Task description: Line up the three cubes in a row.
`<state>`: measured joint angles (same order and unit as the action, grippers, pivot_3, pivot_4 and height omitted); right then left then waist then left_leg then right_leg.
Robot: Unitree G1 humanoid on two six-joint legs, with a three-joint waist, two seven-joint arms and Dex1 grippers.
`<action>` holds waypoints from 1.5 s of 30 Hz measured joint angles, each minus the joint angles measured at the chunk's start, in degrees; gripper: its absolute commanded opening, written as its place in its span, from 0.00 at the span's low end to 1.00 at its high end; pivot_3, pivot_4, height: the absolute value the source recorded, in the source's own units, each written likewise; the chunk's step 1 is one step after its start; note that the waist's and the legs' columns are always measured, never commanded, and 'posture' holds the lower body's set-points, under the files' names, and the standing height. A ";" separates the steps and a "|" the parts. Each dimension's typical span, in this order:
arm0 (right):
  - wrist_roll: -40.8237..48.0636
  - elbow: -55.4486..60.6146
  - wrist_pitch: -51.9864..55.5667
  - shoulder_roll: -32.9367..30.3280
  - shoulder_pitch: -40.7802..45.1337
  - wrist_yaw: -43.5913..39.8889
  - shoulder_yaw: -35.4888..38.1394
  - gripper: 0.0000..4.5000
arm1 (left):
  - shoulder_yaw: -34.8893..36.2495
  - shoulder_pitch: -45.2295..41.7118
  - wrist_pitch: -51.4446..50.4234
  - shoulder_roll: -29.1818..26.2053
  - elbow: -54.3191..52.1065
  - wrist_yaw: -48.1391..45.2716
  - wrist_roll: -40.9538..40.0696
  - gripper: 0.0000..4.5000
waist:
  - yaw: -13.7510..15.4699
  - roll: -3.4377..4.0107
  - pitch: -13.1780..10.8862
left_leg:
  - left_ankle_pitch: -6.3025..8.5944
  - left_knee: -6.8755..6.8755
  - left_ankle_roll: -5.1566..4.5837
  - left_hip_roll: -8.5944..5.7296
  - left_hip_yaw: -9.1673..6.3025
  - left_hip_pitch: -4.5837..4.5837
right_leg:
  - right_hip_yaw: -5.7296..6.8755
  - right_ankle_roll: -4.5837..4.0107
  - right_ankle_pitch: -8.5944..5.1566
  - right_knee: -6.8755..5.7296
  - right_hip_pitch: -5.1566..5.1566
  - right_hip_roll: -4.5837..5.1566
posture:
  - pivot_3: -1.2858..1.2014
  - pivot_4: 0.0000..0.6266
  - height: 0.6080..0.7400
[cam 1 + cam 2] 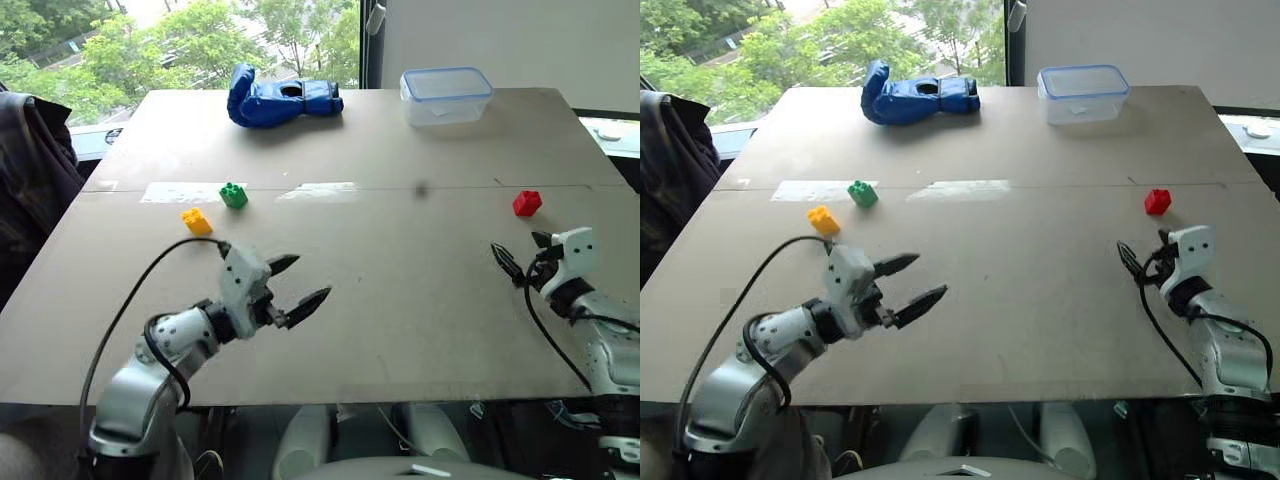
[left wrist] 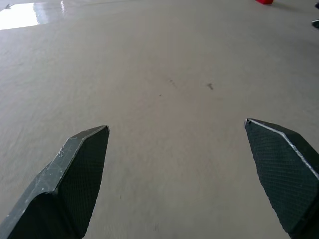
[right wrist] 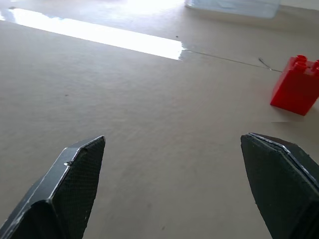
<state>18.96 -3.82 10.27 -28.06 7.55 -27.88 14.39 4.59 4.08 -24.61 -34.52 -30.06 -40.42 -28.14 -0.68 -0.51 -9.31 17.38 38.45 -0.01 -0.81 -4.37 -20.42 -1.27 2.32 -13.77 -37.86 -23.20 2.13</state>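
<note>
Red cube (image 1: 527, 203) far right on grey table (image 1: 400, 300), just ahead of right gripper (image 1: 524, 253), green cube (image 1: 233, 195) and yellow cube (image 1: 197, 221) close together at left, left gripper (image 1: 297, 282) nearer centre, both claws spread wide, empty

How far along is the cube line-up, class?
Done: nothing. The yellow cube and green cube sit close together on the table's left, the red cube far to the right. In hand: nothing; left claw and right claw are open, empty. Left: gathering all three.
</note>
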 measured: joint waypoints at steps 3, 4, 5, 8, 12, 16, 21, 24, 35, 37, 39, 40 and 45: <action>-3.18 -6.44 2.91 1.79 6.98 6.87 -0.19 1.00 | 0.11 -9.25 -1.92 -2.97 3.99 -5.30 -2.53 0.99 | -0.32 0.19 0.06 | 0.04 -0.08 -0.04 0.00 0.09 -0.21 | -0.19 0.04 -0.01 -0.01 -0.30 -0.03 | 0.52 0.24 1.00; -4.17 -8.61 3.27 2.39 9.42 8.67 -0.56 1.00 | 0.06 -12.41 -2.49 -3.69 5.64 -6.33 -2.82 0.99 | -0.43 0.19 0.02 | 0.01 -0.07 0.00 0.00 0.10 -0.38 | -0.21 0.04 0.00 -0.01 -0.49 -0.03 | 0.52 0.24 1.00; -5.34 -12.27 3.30 3.29 12.92 11.26 -0.69 1.00 | -0.27 -16.28 -3.11 -4.81 7.55 -8.60 -3.61 0.99 | -0.49 0.19 0.02 | -0.05 -0.08 0.12 0.00 0.14 -0.34 | -0.23 0.04 0.00 -0.03 -0.49 -0.03 | 0.52 0.24 1.00; -6.92 -18.26 2.23 3.58 18.79 14.08 -0.51 1.00 | -0.82 -22.27 -4.01 -6.26 9.78 -13.20 -4.96 0.99 | -0.52 0.21 0.01 | -0.09 -0.18 0.19 0.00 0.18 -0.40 | -0.22 0.04 -0.01 0.10 -0.50 -0.03 | 0.52 0.24 1.00; -7.86 -25.62 -1.11 3.58 23.33 14.19 -0.53 1.00 | -1.45 -25.83 -5.13 -7.12 12.96 -16.79 -5.72 0.99 | -0.79 0.19 -0.01 | -0.09 -0.23 0.19 0.01 0.21 -0.49 | -0.19 0.05 0.00 0.21 -0.53 -0.01 | 0.52 0.24 1.00; -9.23 -33.95 -5.08 3.65 28.37 14.96 -0.53 1.00 | -2.49 -28.73 -4.82 -7.32 15.24 -19.18 -5.41 0.99 | -1.32 0.20 -0.02 | -0.08 -0.14 0.17 0.00 0.22 -0.43 | -0.24 0.06 0.00 0.08 -0.51 0.01 | 0.52 0.24 1.00; -9.63 -41.33 -9.90 3.27 31.80 15.59 0.04 1.00 | -2.76 -30.49 -4.80 -7.32 16.16 -19.79 -5.20 0.99 | -1.80 0.19 -0.03 | -0.08 -0.16 0.16 0.02 0.21 -0.42 | -0.27 0.06 0.00 0.05 -0.53 -0.01 | 0.52 0.24 1.00; -9.69 -45.02 -12.57 1.71 32.01 13.18 0.02 1.00 | -2.75 -30.15 -4.81 -7.32 16.13 -19.80 -5.16 0.99 | -1.79 0.20 -0.03 | -0.08 -0.16 0.16 0.02 0.21 -0.43 | -0.30 0.06 0.00 0.06 -0.53 0.00 | 0.52 0.24 1.00; -9.84 -59.72 -15.85 -3.12 41.49 -2.31 -0.77 1.00 | -2.58 -29.09 -5.74 -7.76 14.77 -19.85 -5.84 0.99 | -1.96 0.18 -0.06 | 0.05 -0.15 -0.05 0.08 0.65 -0.33 | -0.41 0.06 0.01 0.01 -0.53 -0.04 | 0.52 0.24 1.00; -10.22 -61.66 -15.84 -3.02 42.44 -3.31 -1.18 1.00 | -2.44 -29.09 -6.08 -7.84 14.76 -19.83 -5.89 0.99 | -1.87 0.18 -0.06 | 0.05 -0.15 -0.05 0.08 0.65 -0.34 | -0.41 0.06 0.01 0.02 -0.53 -0.03 | 0.52 0.24 1.00; -10.70 -62.81 -15.93 -2.92 43.02 -3.63 -1.22 0.94 | -2.41 -29.09 -6.20 -7.84 14.73 -19.82 -5.94 1.00 | -1.85 0.18 -0.06 | 0.04 -0.15 -0.04 0.08 0.65 -0.34 | -0.41 0.06 0.01 0.02 -0.53 -0.02 | 0.52 0.24 1.00; -10.75 -63.33 -16.03 -2.89 43.34 -3.66 -1.21 0.88 | -2.36 -29.09 -6.29 -7.84 14.73 -19.81 -5.97 1.00 | -1.85 0.18 -0.06 | 0.03 -0.15 -0.03 0.08 0.65 -0.35 | -0.41 0.06 0.01 0.02 -0.53 -0.02 | 0.52 0.24 1.00; -11.25 -64.77 -17.11 -2.71 44.87 -3.61 -1.19 0.41 | -1.53 -29.05 -7.01 -7.84 14.09 -19.83 -7.54 1.00 | -1.87 0.18 -0.06 | 0.02 -0.15 0.00 0.09 0.65 -0.34 | -0.42 0.06 0.01 0.02 -0.53 -0.02 | 0.52 0.24 1.00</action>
<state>7.70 -68.59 -6.84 -30.76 52.42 -31.50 13.20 3.06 -24.96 -31.62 -42.36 -15.97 -60.24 -35.67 -2.55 -0.33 -9.38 17.40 38.30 -0.01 -0.72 -3.72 -20.76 -1.68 2.38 -13.76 -37.84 -23.74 2.11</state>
